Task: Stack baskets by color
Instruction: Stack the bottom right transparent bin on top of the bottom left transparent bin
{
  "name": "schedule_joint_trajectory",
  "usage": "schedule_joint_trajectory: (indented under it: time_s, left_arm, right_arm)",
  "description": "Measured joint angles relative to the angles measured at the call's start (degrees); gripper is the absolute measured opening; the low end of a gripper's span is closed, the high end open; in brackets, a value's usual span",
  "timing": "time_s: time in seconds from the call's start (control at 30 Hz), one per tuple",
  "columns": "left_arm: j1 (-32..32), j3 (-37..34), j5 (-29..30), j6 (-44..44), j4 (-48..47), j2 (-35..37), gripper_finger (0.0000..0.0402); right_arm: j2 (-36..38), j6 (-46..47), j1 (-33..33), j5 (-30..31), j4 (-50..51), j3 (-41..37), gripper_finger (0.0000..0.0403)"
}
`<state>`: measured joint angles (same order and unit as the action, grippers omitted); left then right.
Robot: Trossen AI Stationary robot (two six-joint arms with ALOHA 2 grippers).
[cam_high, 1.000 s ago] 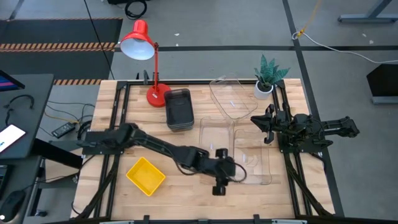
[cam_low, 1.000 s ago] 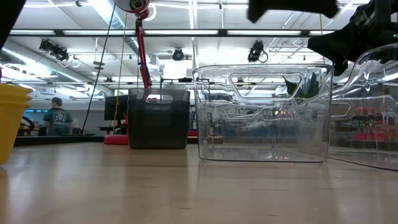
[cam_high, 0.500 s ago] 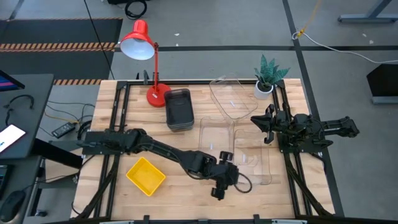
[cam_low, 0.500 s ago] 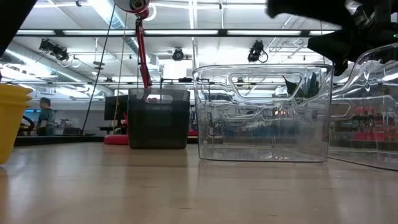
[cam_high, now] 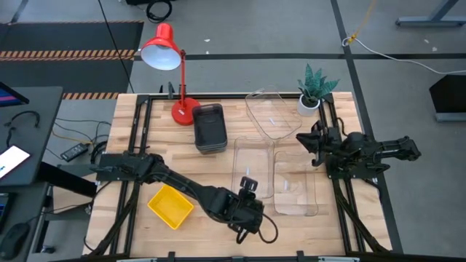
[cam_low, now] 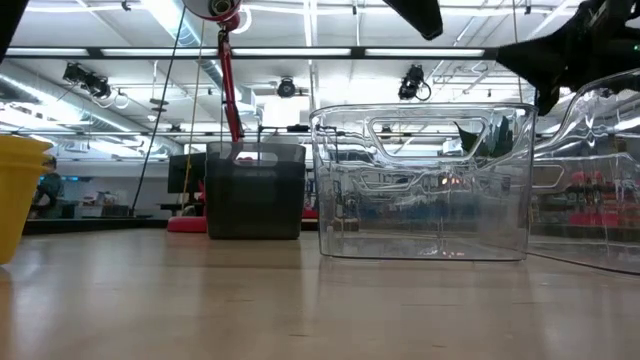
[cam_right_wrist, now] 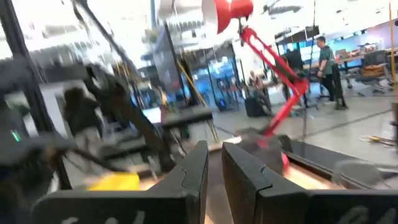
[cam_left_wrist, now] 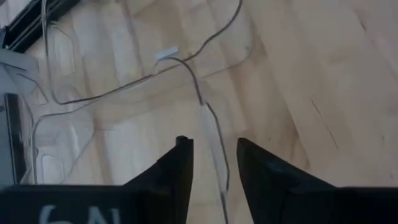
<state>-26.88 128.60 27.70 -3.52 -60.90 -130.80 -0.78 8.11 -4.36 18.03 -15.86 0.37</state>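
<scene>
The left gripper (cam_high: 248, 183) hung low over the front middle of the wooden table (cam_high: 131, 229), at the near end of a clear basket (cam_high: 253, 166); in its wrist view the two dark fingers (cam_left_wrist: 178, 168) stood a narrow gap apart with the clear rim showing between them, though they were not pinching it. A second clear basket (cam_high: 295, 185) lay just beside the first, and a third (cam_high: 272, 113) sat tilted farther back near the potted plant (cam_high: 314, 89). The dark grey baskets (cam_high: 209, 128) stood nested beside the red desk lamp (cam_high: 165, 54). A yellow basket (cam_high: 170, 205) lay front left. The right gripper (cam_high: 306, 141) was moving at the table's right side, its fingers (cam_right_wrist: 191, 168) narrowly apart and holding nothing.
</scene>
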Motion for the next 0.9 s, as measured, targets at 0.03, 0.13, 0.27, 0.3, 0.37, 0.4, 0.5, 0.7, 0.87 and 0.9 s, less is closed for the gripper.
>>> schedule_joint_trajectory:
  time_s: [0.03,0.13,0.27,0.3,0.37,0.4,0.5,0.7,0.87,0.9]
  left_arm:
    - [0.0,0.0,0.0,-0.3,0.0,0.0,0.0127]
    - [0.3,0.0,-0.9,-0.4,-1.0,0.3,0.0124]
    - [0.7,-1.2,-2.4,1.4,0.3,0.5,0.0123]
    - [0.6,-1.3,-2.3,1.9,0.0,0.5,0.0123]
    - [0.0,-1.3,-1.4,3.2,-0.9,0.5,0.0123]
    - [-0.6,-1.3,-0.6,3.9,-1.6,0.8,0.0123]
    - [-2.4,-1.3,2.8,5.1,-4.2,1.7,0.0123]
    - [-2.0,-6.5,3.4,1.3,0.0,2.9,0.0121]
    - [0.8,-9.1,0.9,-0.2,1.1,2.9,0.0121]
    - [1.3,-9.1,-0.9,-0.4,1.6,3.0,0.0121]
  right_arm:
    - [0.0,0.6,0.0,-0.1,-1.3,0.0,0.0054]
    - [0.0,3.9,0.0,-2.9,-6.2,0.0,0.0054]
    - [0.0,10.4,0.0,-11.1,-9.8,0.0,0.0054]
    - [0.0,11.7,0.0,-12.3,-9.4,0.0,0.0054]
    - [-0.1,14.3,0.0,-15.5,-9.4,0.0,0.0054]
    - [-0.1,15.2,0.0,-17.6,-9.7,0.0,0.0054]
    - [-0.2,15.0,0.0,-25.4,-13.0,0.0,0.0054]
    - [-3.4,12.5,0.0,-22.7,-3.7,6.4,0.0046]
    - [-12.5,12.4,-1.2,-21.1,9.2,14.4,0.0034]
    - [-14.8,13.4,-1.8,-21.4,12.0,16.0,0.0032]
